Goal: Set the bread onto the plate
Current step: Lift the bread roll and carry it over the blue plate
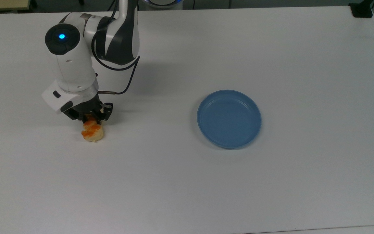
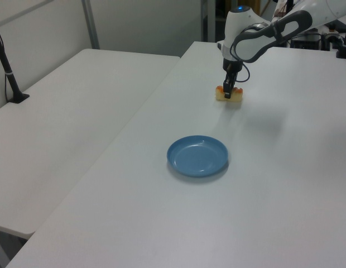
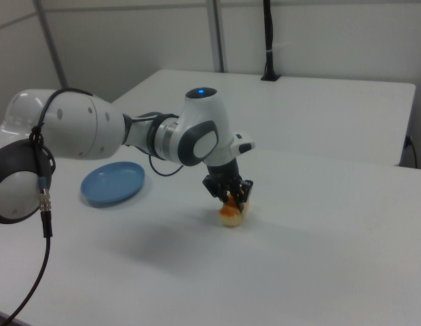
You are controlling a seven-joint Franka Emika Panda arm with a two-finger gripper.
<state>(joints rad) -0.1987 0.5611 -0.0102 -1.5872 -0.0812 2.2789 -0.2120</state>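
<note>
**Gripper clamped on the bread, plate well apart**

The gripper [image 1: 89, 117] is down at the tabletop [image 1: 271, 48], its black fingers pinched in on the middle of the bread [image 1: 92, 132]. In the top view the bread sits at the top view's left, its pale, orange-patched far end sticking out below the fingers; its underside appears to rest on the tabletop. The white arm [image 1: 71, 65] stands almost straight above it, a blue light glowing on its upper joint.

In the left view the gripper [image 2: 228, 92] points straight down onto the bread [image 2: 229, 95], which lies at the far part of the tabletop [image 2: 273, 212]. In the right view the gripper [image 3: 231, 193] grips the bread [image 3: 231, 212] from above, with the arm [image 3: 197, 139] reaching in from the right view's left.

The plate [image 1: 229, 119] is blue, bare, flat on the tabletop, well apart from the bread toward the top view's right. In the left view the plate [image 2: 197, 156] lies nearer the camera than the bread; in the right view the plate [image 3: 113, 183] lies behind the arm.
</note>
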